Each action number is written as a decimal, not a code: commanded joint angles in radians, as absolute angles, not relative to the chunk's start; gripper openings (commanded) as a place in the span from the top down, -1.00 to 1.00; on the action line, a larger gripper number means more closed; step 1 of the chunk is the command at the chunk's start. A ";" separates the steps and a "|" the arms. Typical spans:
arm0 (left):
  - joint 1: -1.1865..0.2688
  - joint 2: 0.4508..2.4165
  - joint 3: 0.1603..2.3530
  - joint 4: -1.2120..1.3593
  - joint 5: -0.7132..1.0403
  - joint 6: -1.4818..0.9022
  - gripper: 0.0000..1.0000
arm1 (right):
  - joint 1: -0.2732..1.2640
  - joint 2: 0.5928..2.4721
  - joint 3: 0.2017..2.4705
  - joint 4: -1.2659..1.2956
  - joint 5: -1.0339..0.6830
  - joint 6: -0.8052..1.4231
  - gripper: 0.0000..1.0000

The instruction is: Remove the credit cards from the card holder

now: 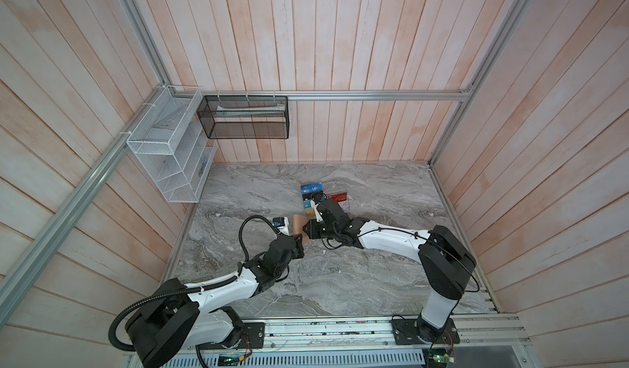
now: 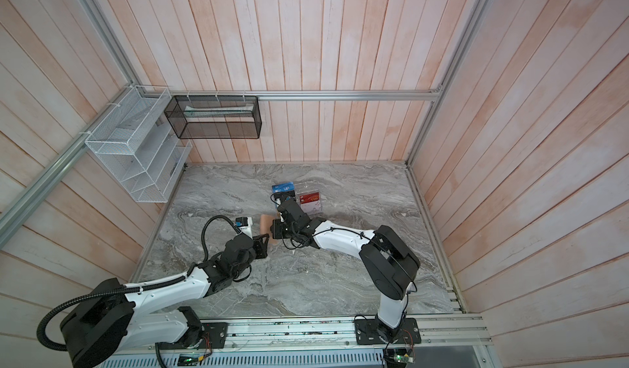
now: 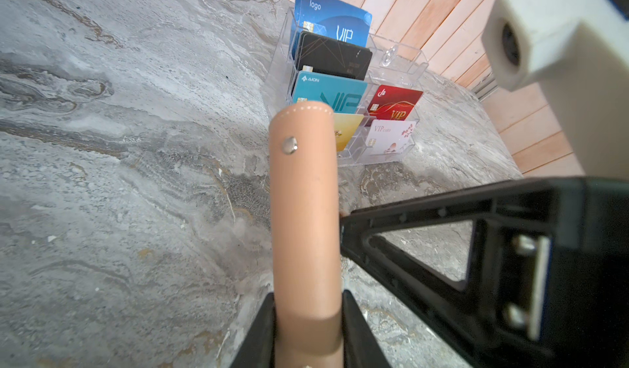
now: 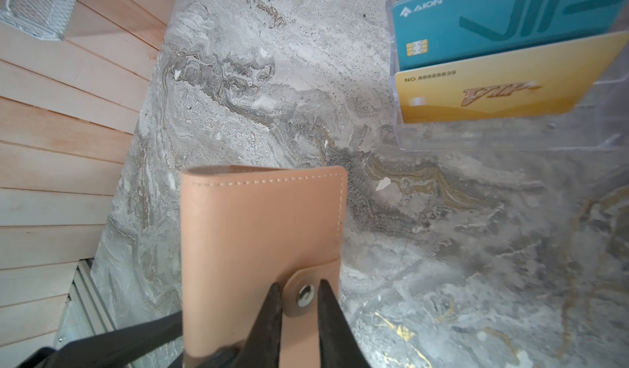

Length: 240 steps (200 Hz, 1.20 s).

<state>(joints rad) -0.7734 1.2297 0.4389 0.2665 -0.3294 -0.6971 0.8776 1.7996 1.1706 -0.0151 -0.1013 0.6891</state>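
Observation:
The card holder (image 3: pixel 303 213) is a tan-pink leather-like booklet, closed and held upright above the marble table. My left gripper (image 3: pixel 308 301) is shut on its spine end, one black finger on each side. In the right wrist view its cover (image 4: pixel 255 230) faces me, with a strap that ends in a metal snap (image 4: pixel 305 294). My right gripper (image 4: pixel 299 286) has closed in on that strap, a fingertip on each side of the snap. In both top views the two grippers meet at the card holder (image 1: pixel 298 224) (image 2: pixel 264 225) near the table's middle. The credit cards inside the closed holder are hidden.
A clear acrylic tiered stand (image 3: pixel 391 70) (image 1: pixel 337 199) with several coloured cards stands just behind the holder. A white mesh rack (image 1: pixel 170 151) and a black mesh basket (image 1: pixel 245 117) hang on the back left walls. Wooden walls close in the marble table (image 1: pixel 340 281).

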 commanded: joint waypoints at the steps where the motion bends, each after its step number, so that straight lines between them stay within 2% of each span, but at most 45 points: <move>1: -0.787 1.180 0.443 0.359 -0.336 -0.707 1.00 | 0.872 1.845 1.188 -0.077 -0.025 0.689 0.68; 58: -0.787 1.171 0.439 0.355 -0.345 -0.711 1.00 | 0.872 1.842 1.181 -0.081 -0.007 0.686 1.00; 144: -0.787 1.161 0.428 0.349 -0.345 -0.725 1.00 | 0.846 1.775 1.131 -0.096 -0.012 0.660 1.00; 240: -0.749 1.182 0.415 0.367 -0.291 -0.755 1.00 | 0.777 1.684 1.015 -0.008 -0.134 0.655 1.00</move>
